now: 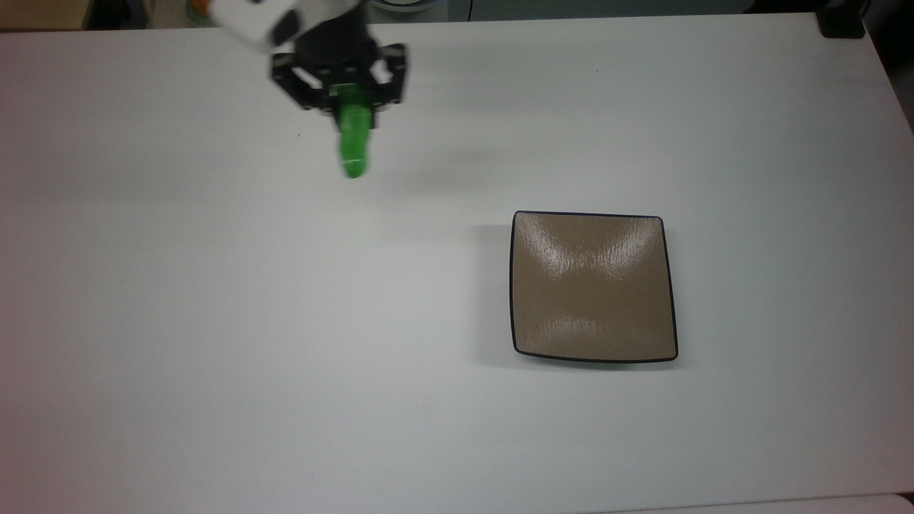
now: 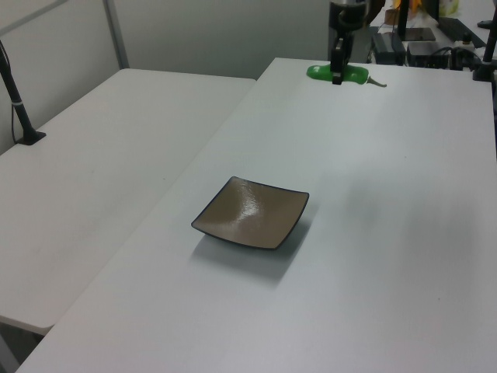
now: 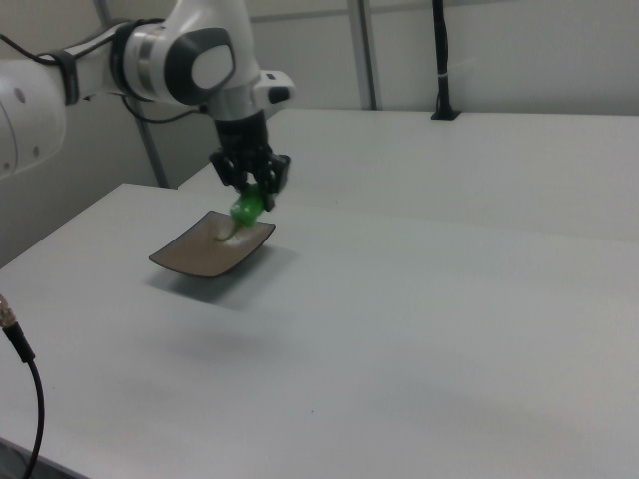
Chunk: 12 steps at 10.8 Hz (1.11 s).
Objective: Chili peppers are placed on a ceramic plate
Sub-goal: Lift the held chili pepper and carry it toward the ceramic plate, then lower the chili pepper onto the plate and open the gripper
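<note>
My gripper [image 1: 348,96] is shut on the green chili pepper [image 1: 355,143], holding it high above the white table. In the top view the pepper hangs up and to the left of the square tan ceramic plate [image 1: 593,285], which has nothing on it. The left view shows the gripper [image 2: 338,75] at the far end of the table with the pepper [image 2: 318,72] lying level across it, well beyond the plate [image 2: 250,212]. Seen from the right view, the gripper [image 3: 256,190] and pepper [image 3: 246,207] overlap the plate [image 3: 195,256] from above.
The white table [image 1: 285,343] spreads wide around the plate. A second white table [image 2: 101,140] stands at the left view's left. A dark clamp [image 1: 841,25] sits at the top view's upper right corner. A black cable [image 3: 20,344] hangs at the right view's lower left.
</note>
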{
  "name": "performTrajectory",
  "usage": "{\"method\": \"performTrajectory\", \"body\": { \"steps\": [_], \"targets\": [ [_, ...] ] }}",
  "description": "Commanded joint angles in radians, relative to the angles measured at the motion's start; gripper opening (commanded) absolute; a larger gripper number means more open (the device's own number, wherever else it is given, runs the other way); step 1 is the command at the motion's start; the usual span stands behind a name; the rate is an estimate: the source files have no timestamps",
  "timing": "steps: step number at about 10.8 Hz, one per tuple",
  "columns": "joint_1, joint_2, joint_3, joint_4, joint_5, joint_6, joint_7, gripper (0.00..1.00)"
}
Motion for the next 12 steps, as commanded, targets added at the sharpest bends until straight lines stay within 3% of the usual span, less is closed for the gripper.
{"method": "performTrajectory", "body": {
  "steps": [1,5,12],
  "targets": [
    [0.107,0.028,-0.008,0.046,0.021,0.001,0.118,0.0],
    [0.15,0.125,0.084,0.06,0.021,0.177,0.152,0.0],
    [0.236,0.321,0.113,0.053,0.022,0.597,0.247,0.0]
  ]
}}
